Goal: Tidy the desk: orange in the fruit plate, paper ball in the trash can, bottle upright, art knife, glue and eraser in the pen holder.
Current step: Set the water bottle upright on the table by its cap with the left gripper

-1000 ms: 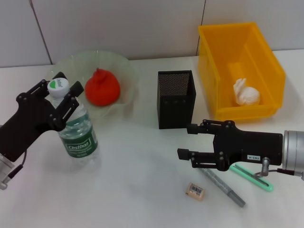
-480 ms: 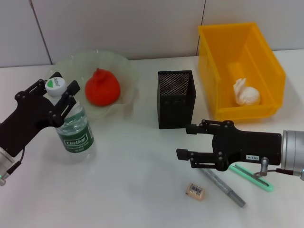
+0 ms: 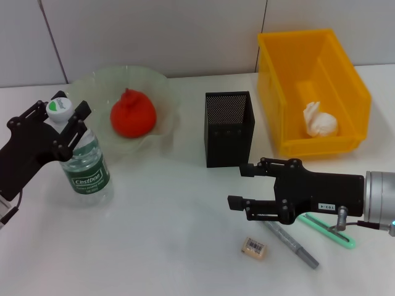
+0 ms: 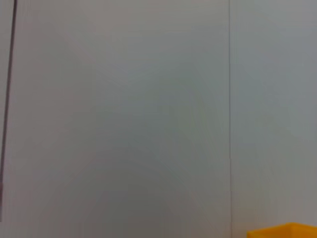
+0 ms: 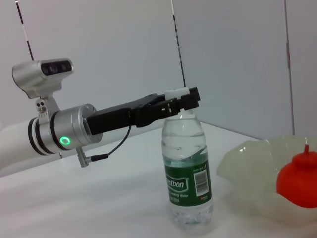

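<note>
**Left gripper clamped on the bottle's neck, right gripper spread over the desk**

The left gripper (image 3: 63,121) is pinched on the neck of the bottle (image 3: 81,165), just under its white cap; the bottle stands upright on the table (image 3: 173,228), just beside the fruit plate (image 3: 162,92). The right gripper (image 3: 237,185) hovers low in front of the pen holder (image 3: 228,129), its fingers spread apart with nothing between them.

The table is plain white, and a pale grey panelled wall (image 3: 154,34) with thin vertical seams rises behind it.

There are three containers. The fruit plate holds one orange (image 3: 132,114). The trash can (image 3: 311,89) holds one paper ball (image 3: 319,120) near its front end. The pen holder stands between the two; nothing shows above its rim.

Three small things lie loose on the table near the right gripper: one eraser (image 3: 253,248), one grey pen-like stick (image 3: 290,244) just beside it, and one green art knife (image 3: 327,230) partly under the right arm. One bottle, two grippers.
</note>
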